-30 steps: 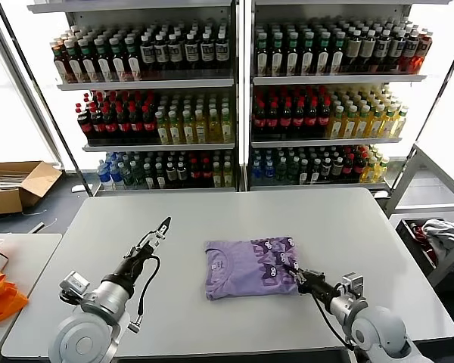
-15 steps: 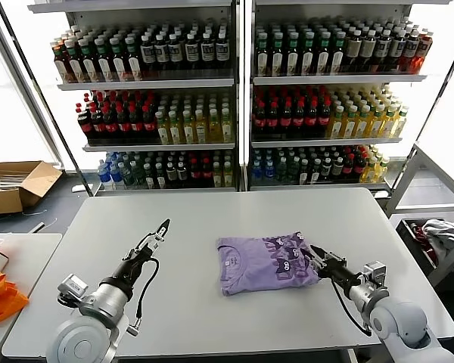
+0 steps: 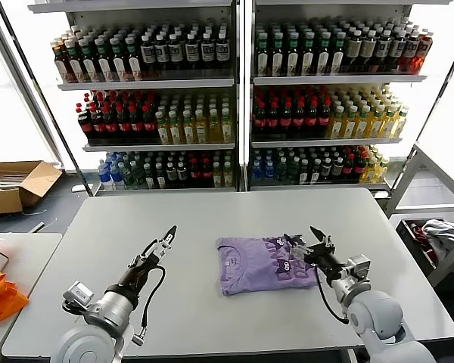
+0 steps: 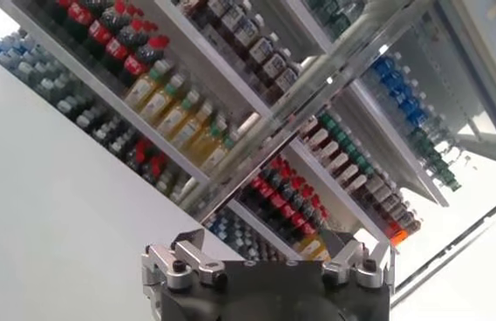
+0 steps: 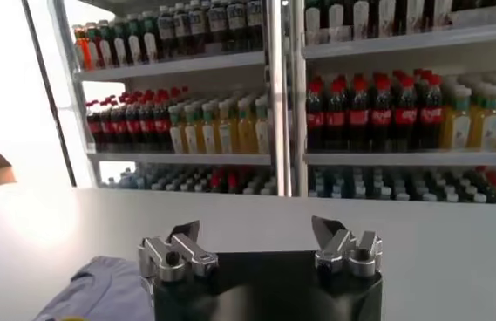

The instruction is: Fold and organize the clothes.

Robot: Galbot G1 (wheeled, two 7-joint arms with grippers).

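The clothes, a lavender T-shirt [image 3: 261,263] with a dark purple and white print, lie folded into a rectangle on the grey table [image 3: 212,215], slightly right of centre. My right gripper [image 3: 301,236] hovers just above the shirt's right edge, open, with nothing between its fingers. In the right wrist view that gripper [image 5: 254,231] stands wide apart over bare table, and a corner of the T-shirt [image 5: 99,292] shows beside it. My left gripper [image 3: 170,231] is raised above the table left of the shirt, well clear of it. The left wrist view shows the left gripper [image 4: 269,251] spread open, pointing at the shelves.
Shelves of drink bottles [image 3: 234,98] stand behind the table. An orange fabric [image 3: 1,299] lies on a side table at the left, with a cardboard box [image 3: 15,185] on the floor beyond. A bin with a white cloth [image 3: 441,231] sits at the right.
My right gripper dragged the shirt's edge to the right, then opened, let it go and lifted a little. The left arm shifted slightly back and to the right.
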